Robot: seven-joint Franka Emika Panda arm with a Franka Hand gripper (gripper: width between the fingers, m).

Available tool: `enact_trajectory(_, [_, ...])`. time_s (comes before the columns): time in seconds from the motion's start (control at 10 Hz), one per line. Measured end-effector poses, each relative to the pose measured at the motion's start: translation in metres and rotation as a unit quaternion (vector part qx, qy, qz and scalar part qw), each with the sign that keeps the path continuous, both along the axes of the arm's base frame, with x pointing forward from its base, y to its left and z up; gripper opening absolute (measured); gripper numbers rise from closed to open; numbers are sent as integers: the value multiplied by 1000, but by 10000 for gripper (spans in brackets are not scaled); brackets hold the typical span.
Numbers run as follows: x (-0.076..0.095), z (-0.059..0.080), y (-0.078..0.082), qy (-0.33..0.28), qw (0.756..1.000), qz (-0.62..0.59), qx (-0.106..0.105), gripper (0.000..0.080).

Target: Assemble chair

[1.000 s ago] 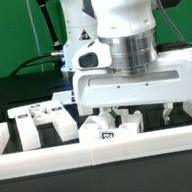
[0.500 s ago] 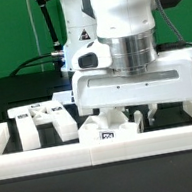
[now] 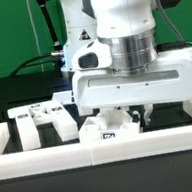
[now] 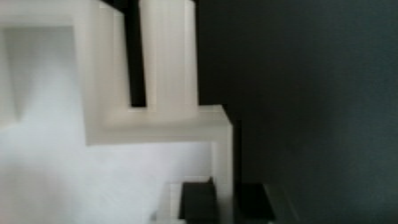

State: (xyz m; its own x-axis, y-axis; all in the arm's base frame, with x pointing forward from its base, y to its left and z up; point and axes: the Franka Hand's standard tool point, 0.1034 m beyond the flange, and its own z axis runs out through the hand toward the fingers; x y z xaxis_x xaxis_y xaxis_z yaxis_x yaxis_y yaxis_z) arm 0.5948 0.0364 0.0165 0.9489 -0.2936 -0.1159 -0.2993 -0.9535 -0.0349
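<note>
In the exterior view my gripper [image 3: 124,120] hangs low over a white tagged chair piece [image 3: 102,133] just behind the front border wall. Its two fingers stand close together on that piece's upper edge. In the wrist view the same white chair piece [image 4: 160,125] shows as a blocky slab with two bars running away from it. My gripper [image 4: 226,203] has its dark fingers [image 4: 199,203] pressed on either side of a thin white edge of the piece. More white tagged chair pieces [image 3: 40,122] lie on the exterior view's left.
A long white border wall [image 3: 93,151] runs along the front and a side wall [image 3: 0,138] stands at the exterior view's left. The black table [image 4: 320,100] lies beside the held piece. The arm's body fills the upper middle of the exterior view.
The fingers were spread wide a second ago and have closed inward onto the white chair piece. The hand and the piece have stayed in place.
</note>
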Motion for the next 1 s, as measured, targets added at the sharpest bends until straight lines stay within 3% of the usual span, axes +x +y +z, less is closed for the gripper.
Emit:
enact_trajectory(0.5, [-1, 1, 2, -1, 1000, 15, 1, 34])
enact_trajectory(0.8, [-5, 5, 27, -8, 996, 91, 14, 34])
enact_trajectory(1.0, [-6, 5, 30, -6, 996, 90, 17, 34])
